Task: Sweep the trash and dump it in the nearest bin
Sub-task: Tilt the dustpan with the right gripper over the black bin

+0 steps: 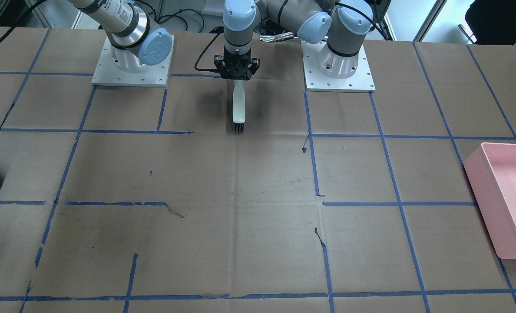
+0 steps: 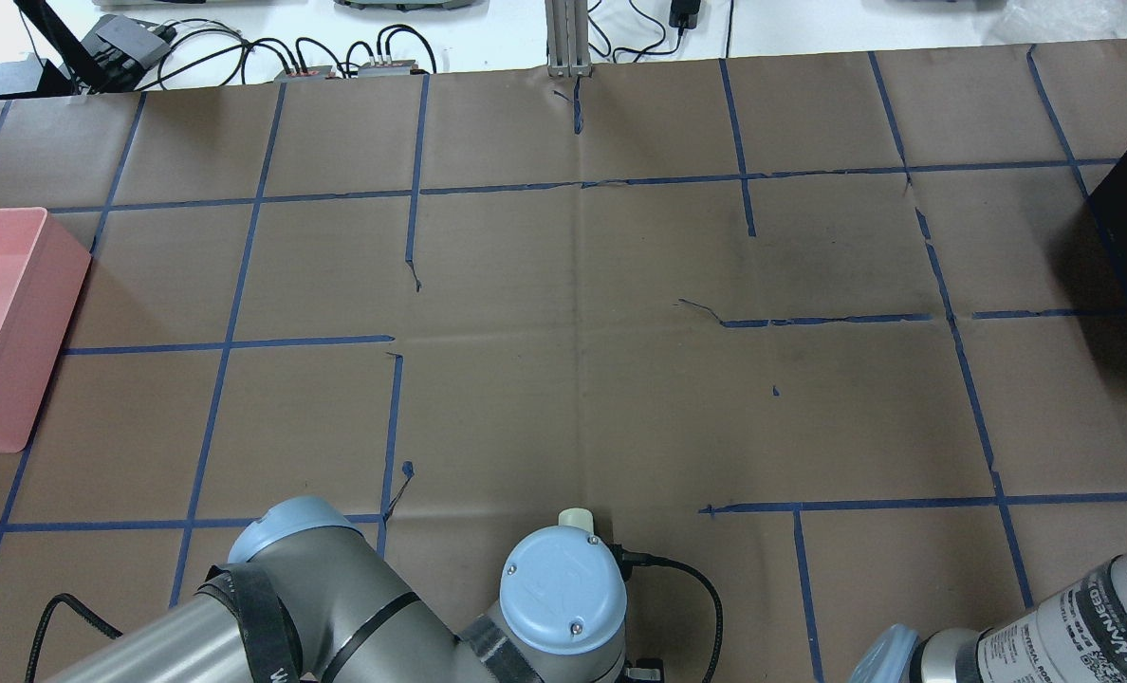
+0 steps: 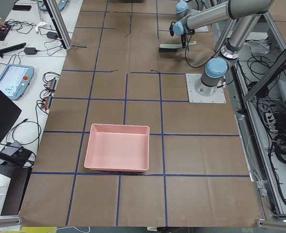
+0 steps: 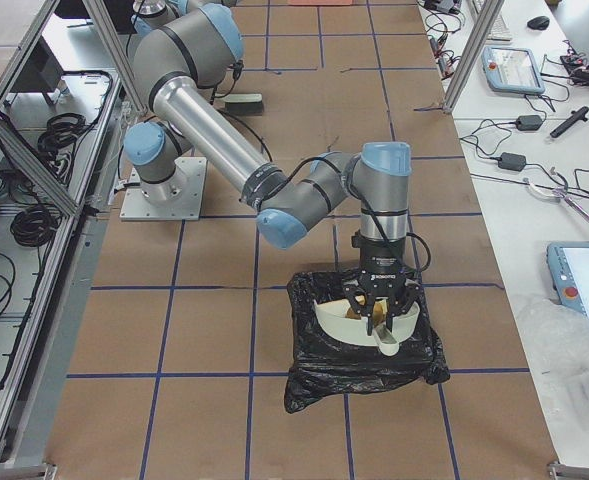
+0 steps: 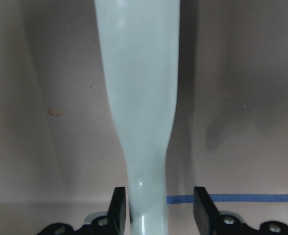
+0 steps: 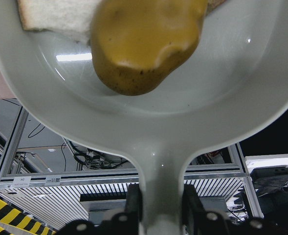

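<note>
**Dustpan**: white, its handle clamped between the jaws of the right gripper.
- Contents: potato, yellow-brown, straight ahead of the jaws in the bowl.
- A piece of white bread sits beyond the potato to one side, and a crust edge to the other.

**Black-bagged bin**: directly under those jaws, with the dustpan held over its mouth.

**Pink bin**: shallow tray, well apart from both grippers.

**Left gripper**: jaws apart.
- The pale handle of the brush runs out ahead from between them, close to one finger, with a clear gap to the other.
- The bristles are at the far end.

**Table**: brown paper with a blue tape grid, and a crumb beside the handle.

**Room:** side benches with cables and a teach pendant.
</note>
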{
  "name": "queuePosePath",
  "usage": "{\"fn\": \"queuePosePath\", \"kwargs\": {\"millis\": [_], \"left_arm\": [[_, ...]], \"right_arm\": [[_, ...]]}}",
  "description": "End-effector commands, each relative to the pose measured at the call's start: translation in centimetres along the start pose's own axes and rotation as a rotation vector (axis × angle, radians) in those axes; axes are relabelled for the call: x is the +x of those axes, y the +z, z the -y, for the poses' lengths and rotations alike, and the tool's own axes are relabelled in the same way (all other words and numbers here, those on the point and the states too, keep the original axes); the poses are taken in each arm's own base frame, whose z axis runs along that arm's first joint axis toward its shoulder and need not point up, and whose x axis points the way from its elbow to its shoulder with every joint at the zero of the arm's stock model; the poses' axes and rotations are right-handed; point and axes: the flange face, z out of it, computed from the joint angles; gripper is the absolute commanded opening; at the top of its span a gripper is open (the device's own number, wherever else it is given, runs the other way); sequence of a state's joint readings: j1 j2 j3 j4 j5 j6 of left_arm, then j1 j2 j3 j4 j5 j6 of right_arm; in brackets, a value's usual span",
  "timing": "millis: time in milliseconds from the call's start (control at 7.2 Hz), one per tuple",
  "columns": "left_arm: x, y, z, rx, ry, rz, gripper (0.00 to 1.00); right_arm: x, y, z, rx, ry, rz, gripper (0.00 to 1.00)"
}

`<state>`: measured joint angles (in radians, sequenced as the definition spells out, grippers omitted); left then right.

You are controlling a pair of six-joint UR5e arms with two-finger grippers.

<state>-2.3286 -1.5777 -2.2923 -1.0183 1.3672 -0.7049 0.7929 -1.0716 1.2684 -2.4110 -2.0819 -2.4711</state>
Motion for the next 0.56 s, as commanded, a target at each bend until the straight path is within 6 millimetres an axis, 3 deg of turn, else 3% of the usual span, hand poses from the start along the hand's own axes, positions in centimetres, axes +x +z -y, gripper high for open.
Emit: {"fn": "queuePosePath", "kwargs": {"millis": [0,417], "left_arm": [[0.1,-1.6,-0.1,0.046,0.021,-0.029,0.84],[-0.2,-6.5,2.0,0.188,0.114,-0.005,0.88]], "right_arm": [[-0.1,0.0,1.2,-0.063,0.004,-0.011,0.02],[0.4,-1.3,2.2,-0.173,0.009,-0.007,0.03]]}}
